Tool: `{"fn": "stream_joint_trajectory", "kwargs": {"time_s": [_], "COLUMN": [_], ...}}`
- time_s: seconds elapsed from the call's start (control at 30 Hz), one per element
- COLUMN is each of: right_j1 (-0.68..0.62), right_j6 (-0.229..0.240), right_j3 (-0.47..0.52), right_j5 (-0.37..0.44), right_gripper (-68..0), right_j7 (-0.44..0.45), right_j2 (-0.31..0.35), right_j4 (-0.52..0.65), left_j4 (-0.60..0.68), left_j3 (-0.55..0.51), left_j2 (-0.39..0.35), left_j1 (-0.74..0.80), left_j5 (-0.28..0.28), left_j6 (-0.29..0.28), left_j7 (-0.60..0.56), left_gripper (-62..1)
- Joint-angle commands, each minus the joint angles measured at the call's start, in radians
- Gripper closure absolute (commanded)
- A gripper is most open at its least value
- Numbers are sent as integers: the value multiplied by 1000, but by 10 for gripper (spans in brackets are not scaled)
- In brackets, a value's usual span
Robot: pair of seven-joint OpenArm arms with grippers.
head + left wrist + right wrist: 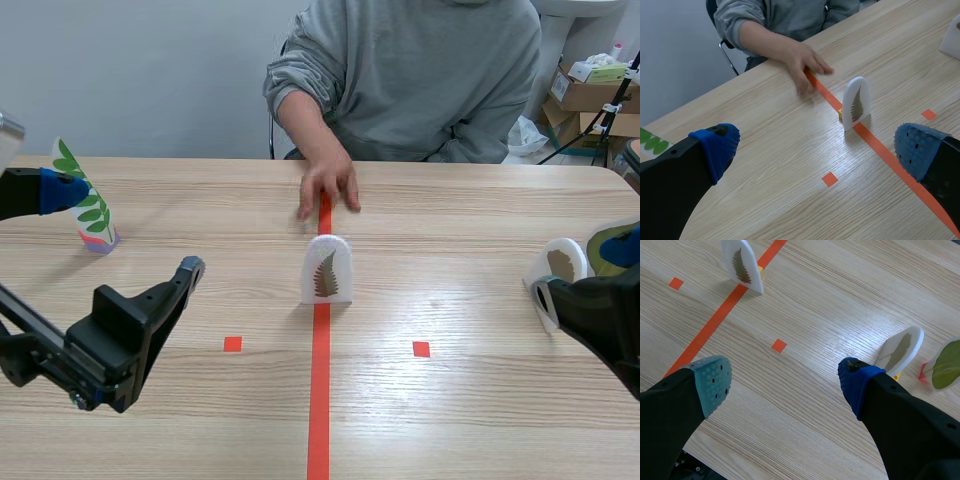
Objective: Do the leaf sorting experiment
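Counting four leaf cards standing on the counter (450, 420): white fern card (327, 270) dead centre on the red tape line, green frond card (88, 200) by the left edge, plus a brown-leaf card (560, 268) and an olive leaf card (608, 250) side by side at the right edge. Left hand (817, 150) low near the frond card, wide open, gripping nothing. Right hand (785, 382) part open, also gripping nothing, just beside the right pair. Person's hand moving over the line behind the fern card.

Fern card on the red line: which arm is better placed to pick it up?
Left, likely: the left gripper is open, nearer, with the fern card ahead; the right gripper sits farther off.
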Motion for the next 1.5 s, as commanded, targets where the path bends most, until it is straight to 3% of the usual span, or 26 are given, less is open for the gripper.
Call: {"fn": "stream_joint_trajectory", "kwargs": {"time_s": [0.0,1.47], "right_j1": [12,12], "right_j6": [-3,-3], "right_j3": [1,1], "right_j5": [3,-19], "right_gripper": [-441,-441], "right_j7": [15,15], "right_j2": [11,11], "right_j4": [-1,-1], "left_j4": [5,5], "left_j3": [3,3], "left_j2": [0,0], "left_j1": [0,0], "left_j5": [-6,-6], "left_j6": [4,4], "left_j7": [-14,-14], "left_gripper": [-623,-623]}}
